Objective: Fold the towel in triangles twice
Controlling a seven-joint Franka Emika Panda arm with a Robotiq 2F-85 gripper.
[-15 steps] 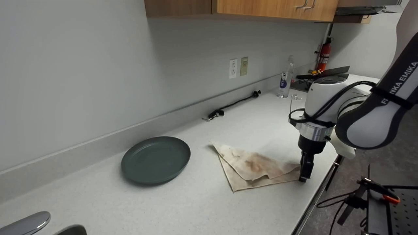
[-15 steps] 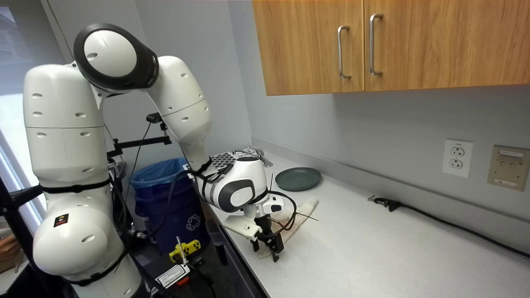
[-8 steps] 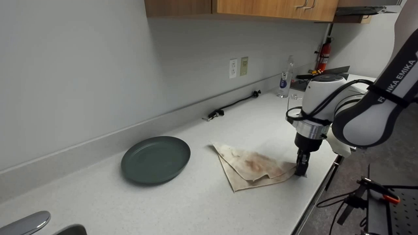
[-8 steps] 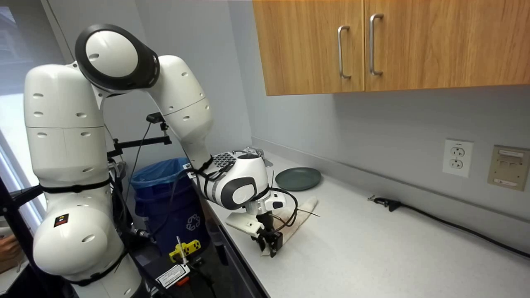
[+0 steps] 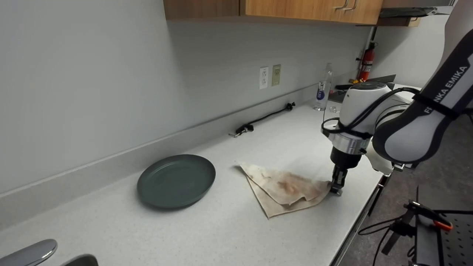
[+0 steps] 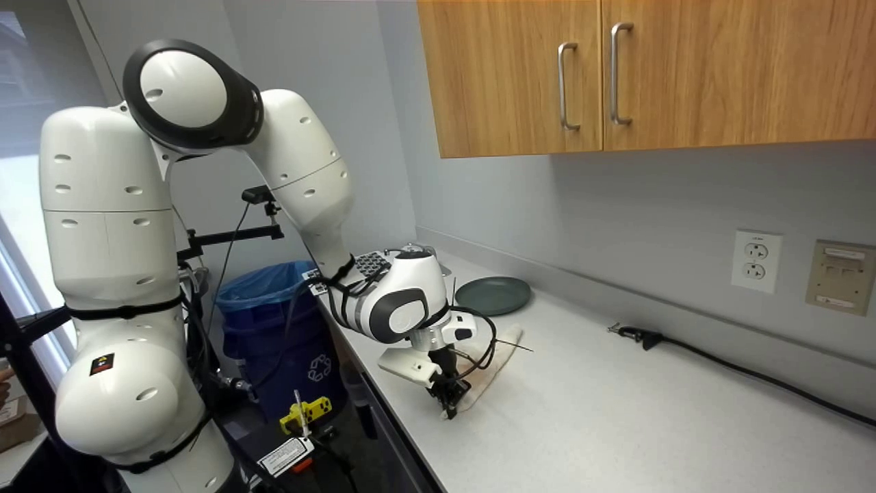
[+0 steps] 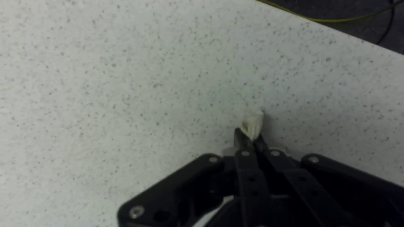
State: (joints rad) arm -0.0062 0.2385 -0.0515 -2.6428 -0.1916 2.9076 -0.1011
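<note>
Towel [image 5: 284,188] is lying on the counter [image 5: 207,236], near the plate [image 5: 176,181] but not touching it, its stained upper layer covering much of a lower one, so a first triangle fold is probably already showing. The claw [image 7: 249,134] is pinching one corner [image 7: 252,123], with a small tuft poking out beyond the grip, presumably because the second fold is calling for a firm point to lift from; whether it is catching both layers is not showing. The arm [image 6: 311,171] is arching over from beside the counter, bending high in the middle and holding the claw nearly straight down.
</note>
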